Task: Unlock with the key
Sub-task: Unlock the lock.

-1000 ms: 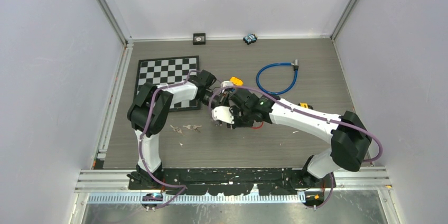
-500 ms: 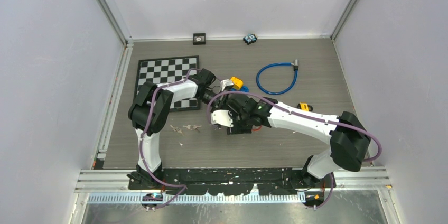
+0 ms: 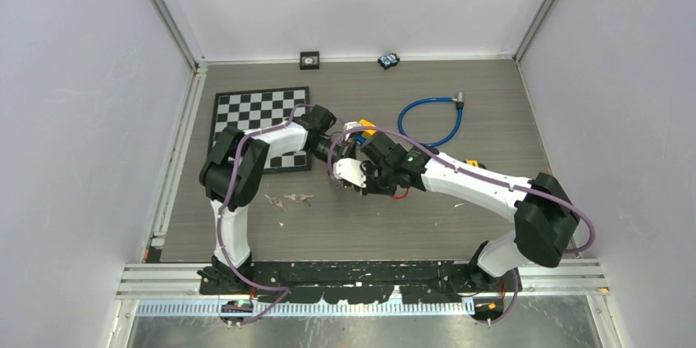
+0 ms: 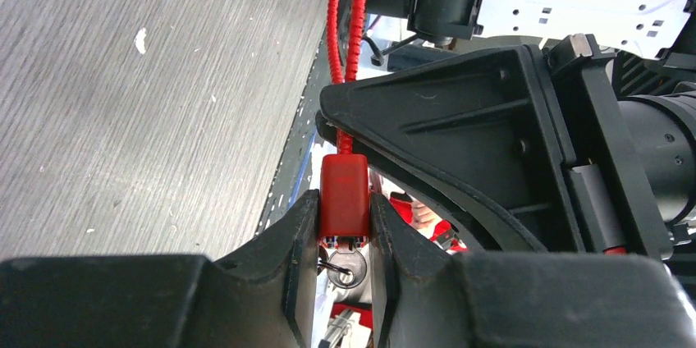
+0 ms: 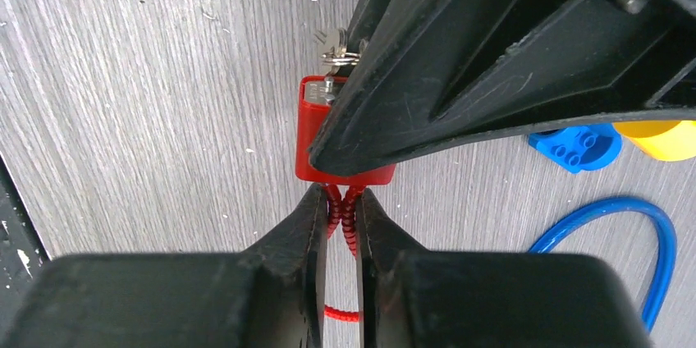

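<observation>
Seen from above, the left arm (image 3: 279,139) bends in from the lower left and the right arm (image 3: 468,180) from the lower right. Their wrists meet at the centre of the table (image 3: 492,102). The left gripper (image 4: 343,210) is clamped on the body of one red padlock (image 4: 343,188), with one key (image 4: 346,266) in its keyhole. The right gripper (image 5: 341,197) pinches the lock's red coiled cable (image 5: 348,218) just beside the body. One blue cable loop (image 3: 431,122) lies upper right of centre, and one chessboard (image 3: 258,114) upper left.

From overhead, the left tool (image 3: 338,139) and right tool (image 3: 354,159) cover the red plastic padlock body (image 4: 344,196). The left tool hides most of the silver metal key (image 4: 345,267); the right hides part of the red coiled cable (image 5: 345,204). The right wrist view's edge cuts off the blue cable loop (image 5: 632,229) and the yellow plastic block (image 5: 666,138).
</observation>
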Available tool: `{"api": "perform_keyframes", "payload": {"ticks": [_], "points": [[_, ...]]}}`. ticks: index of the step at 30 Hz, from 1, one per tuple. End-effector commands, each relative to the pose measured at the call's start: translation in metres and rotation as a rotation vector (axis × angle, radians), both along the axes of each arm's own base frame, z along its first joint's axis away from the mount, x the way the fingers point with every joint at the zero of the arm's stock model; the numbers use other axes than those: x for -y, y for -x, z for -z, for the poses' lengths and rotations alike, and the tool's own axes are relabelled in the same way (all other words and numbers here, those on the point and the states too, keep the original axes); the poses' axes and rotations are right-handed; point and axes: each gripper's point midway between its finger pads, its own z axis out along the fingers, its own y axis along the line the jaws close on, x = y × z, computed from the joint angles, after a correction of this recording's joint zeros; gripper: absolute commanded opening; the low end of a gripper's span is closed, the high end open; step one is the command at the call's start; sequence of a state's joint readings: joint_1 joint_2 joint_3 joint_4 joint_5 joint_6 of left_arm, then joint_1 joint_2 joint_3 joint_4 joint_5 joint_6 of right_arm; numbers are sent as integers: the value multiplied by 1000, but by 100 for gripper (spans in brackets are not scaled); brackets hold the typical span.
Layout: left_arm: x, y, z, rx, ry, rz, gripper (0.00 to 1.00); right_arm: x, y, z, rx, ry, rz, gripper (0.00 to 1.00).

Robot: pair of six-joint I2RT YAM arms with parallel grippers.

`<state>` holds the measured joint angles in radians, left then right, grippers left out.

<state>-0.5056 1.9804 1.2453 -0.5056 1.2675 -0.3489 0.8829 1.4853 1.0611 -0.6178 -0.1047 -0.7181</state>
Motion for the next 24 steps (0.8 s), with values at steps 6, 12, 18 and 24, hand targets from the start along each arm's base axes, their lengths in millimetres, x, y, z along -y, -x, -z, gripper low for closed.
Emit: {"api": "perform_keyframes", "payload": {"ticks": [6,12,18,24], "points": [[0,-1,-10,-8,31,25,0,-5,10,-23,3,-54,-97,12],[0,0,-11,-13,34,30,0,1,14,-20,-2,-32,-121,19],[0,1,-14,-8,42,34,0,9,-1,-19,58,-3,-38,50],[0,1,-14,-20,48,37,0,12,-3,-16,57,-3,-6,59]]}}
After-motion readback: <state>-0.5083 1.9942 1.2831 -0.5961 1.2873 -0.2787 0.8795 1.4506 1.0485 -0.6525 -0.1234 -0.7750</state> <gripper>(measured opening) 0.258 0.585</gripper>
